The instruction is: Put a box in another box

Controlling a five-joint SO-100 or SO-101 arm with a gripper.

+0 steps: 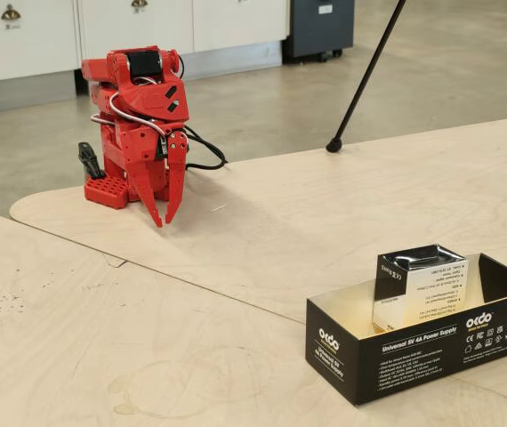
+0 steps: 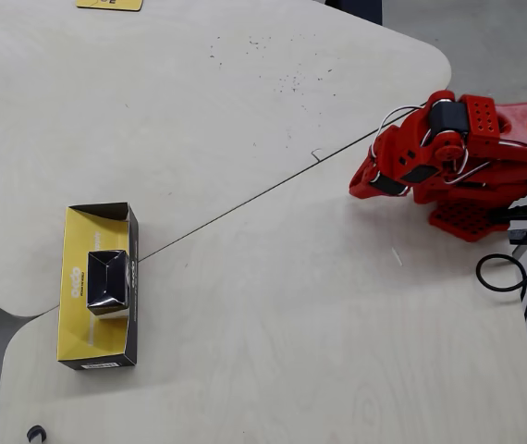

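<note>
Small black-and-white carton point(image 1: 418, 285) stands upright inside the long black box point(image 1: 422, 342), roughly at mid-length, its glossy top rising above the box walls. In the overhead view the carton point(image 2: 108, 279) sits toward the wall nearer the arm, with yellowish floor of the long box point(image 2: 79, 328) bare on either end of it. Nothing touches it. Judged from this, the placing is done; the carton rests on its own base and looks stable, since the box walls flank it closely on the long sides.

Red arm is folded back over its base at the far end of the tabletop point(image 1: 262, 222), well apart from both boxes. The hand point(image 1: 163, 216) points down with fingertips just above or at the surface; fixed view does not settle which. The two fingers are slightly spread, a narrow gap between the tips, nothing held. In the overhead view the hand point(image 2: 367, 185) is mostly hidden under the arm's own upper parts.

Posture reads as a rest pose: folded, low, clear of the work, so no risk of knocking the carton over. Black cable point(image 2: 508, 277) loops off the base at the tabletop edge, away from the boxes.
</note>
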